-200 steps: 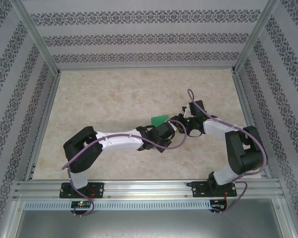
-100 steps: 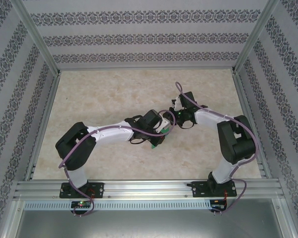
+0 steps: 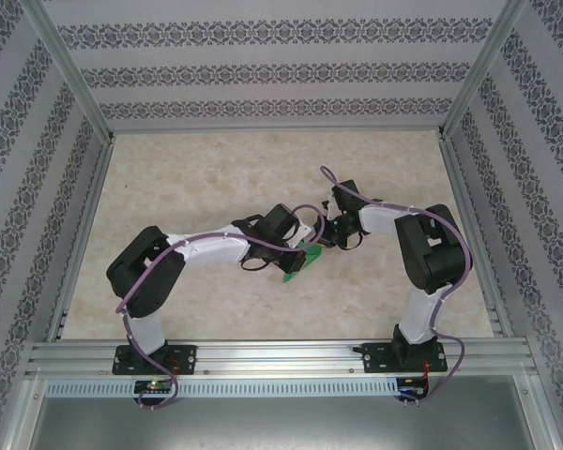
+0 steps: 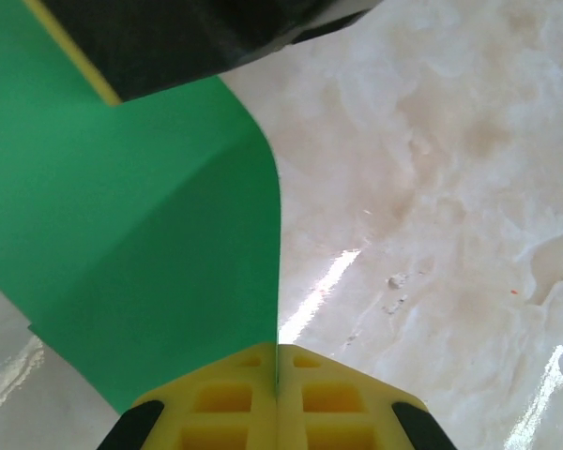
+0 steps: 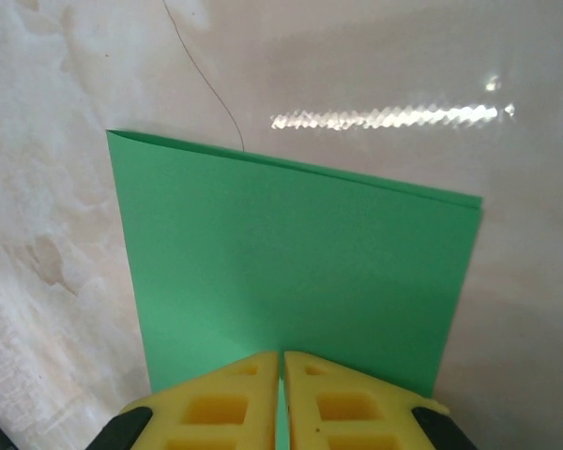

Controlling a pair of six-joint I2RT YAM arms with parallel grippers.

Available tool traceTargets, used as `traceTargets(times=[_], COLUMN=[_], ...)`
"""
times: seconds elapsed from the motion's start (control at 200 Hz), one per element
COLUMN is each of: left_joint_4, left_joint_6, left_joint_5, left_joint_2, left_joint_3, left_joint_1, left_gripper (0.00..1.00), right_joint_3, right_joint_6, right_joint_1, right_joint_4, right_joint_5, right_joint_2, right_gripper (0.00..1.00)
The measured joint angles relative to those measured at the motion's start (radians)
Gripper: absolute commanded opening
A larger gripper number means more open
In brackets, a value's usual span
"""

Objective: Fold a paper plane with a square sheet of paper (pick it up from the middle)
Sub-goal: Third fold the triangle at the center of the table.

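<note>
1. The green paper (image 3: 296,266) sits mid-frame in the top view, its long axis slanting from lower left to upper right
2. It is plain bright green, folded double, with a soft crease and one curving edge
3. My left gripper (image 4: 277,370) is clamped on one edge
4. My right gripper (image 5: 282,366) is slightly open at another edge

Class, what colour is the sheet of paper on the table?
Plain bright green; the paper shows best in the right wrist view.
</note>
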Motion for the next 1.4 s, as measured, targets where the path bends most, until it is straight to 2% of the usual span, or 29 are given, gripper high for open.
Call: traceTargets(times=[0.35,1.399], left_joint_4=[-0.005,-0.012], left_joint_6=[-0.007,-0.053], left_joint_5=[0.022,0.053], left_joint_2=[0.060,0.097], left_joint_3=[0.017,0.042], left_joint_1=[0.068,0.071], left_gripper=[0.08,0.13], right_joint_3=[0.005,0.011], right_joint_6=[-0.019,-0.019], right_joint_1=[0.001,0.007], right_joint_4=[-0.009,-0.008], right_joint_5=[0.004,0.005], right_joint_2=[0.000,0.003], right_gripper=[0.14,0.17])
